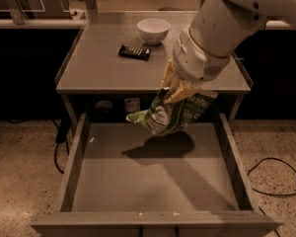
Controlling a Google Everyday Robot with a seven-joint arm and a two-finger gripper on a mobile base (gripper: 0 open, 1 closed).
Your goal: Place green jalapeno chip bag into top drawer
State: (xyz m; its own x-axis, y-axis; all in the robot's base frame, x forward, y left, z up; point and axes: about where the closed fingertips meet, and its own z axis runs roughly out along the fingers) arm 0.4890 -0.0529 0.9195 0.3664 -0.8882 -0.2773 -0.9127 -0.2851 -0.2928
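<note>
Camera view: a grey worktop (98, 68) fills the upper centre of the frame, standing on a speckled floor (19, 181), with a dark cable (281, 179) looped at the right edge. At the top centre of the worktop sits a round white bowl (153, 30); just below and left of it lies a small dark striped packet (134, 52). The top drawer (153, 191) is pulled open across the lower half of the frame; its flat grey metal bottom carries a shadow (160, 147) and a few pale specks near the front wall. The gripper (173, 94) hangs centre right, at the worktop's front edge, jaws clamped on the top of the green jalapeno chip bag (170, 116). This crumpled, glossy bag is suspended over the rear of the drawer, clear of its bottom.
</note>
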